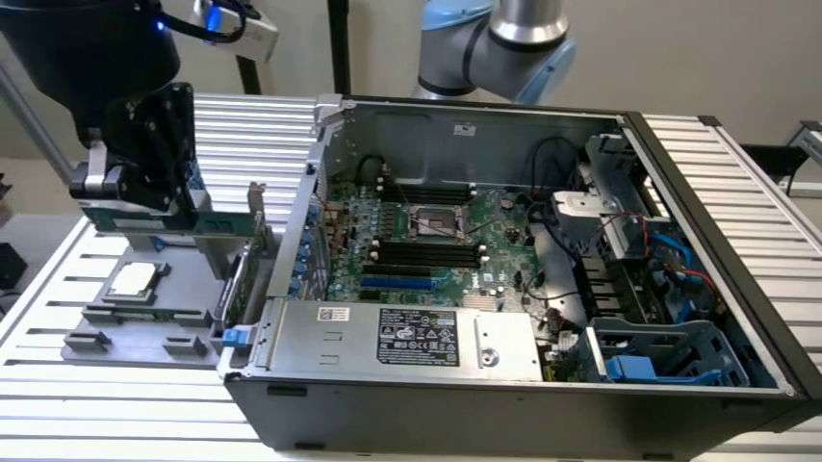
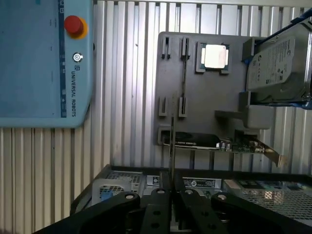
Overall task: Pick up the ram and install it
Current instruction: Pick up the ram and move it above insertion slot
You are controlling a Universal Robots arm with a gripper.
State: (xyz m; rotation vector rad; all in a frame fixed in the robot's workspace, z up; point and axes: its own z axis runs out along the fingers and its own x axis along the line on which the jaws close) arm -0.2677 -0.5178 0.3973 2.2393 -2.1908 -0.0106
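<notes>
Slatted aluminium table (image 1: pixel 719 164) all round, and on it the open computer case (image 1: pixel 514 404) with its motherboard (image 1: pixel 501 221) face up. Over on the exterior view's left, outside the case, the gripper (image 1: pixel 161 204) hangs above the grey holder tray (image 1: pixel 77 342). The claw is closed on the ram (image 1: pixel 192 224), the green stick lying level in its grasp, above the tray and apart from it as far as I can judge. From the wrist view you get the ram (image 2: pixel 172 141) edge-on, a thin line running out from between the pinched fingers (image 2: pixel 157 204). Beneath it is the tray's long clip channel (image 2: pixel 184 73), which looks to me to have a thin stick standing in it. The square processor chip (image 2: pixel 215 56) sits in its pocket, the hard drive (image 2: pixel 275 68) with blue rails is beside it, and the graphics card (image 2: pixel 200 141) stands on edge nearer the case. So the pick-up looks done. The install is not: the black memory slots (image 1: pixel 424 255) on the board show no green stick, and the ram is well apart from them, the case wall between the two.
</notes>
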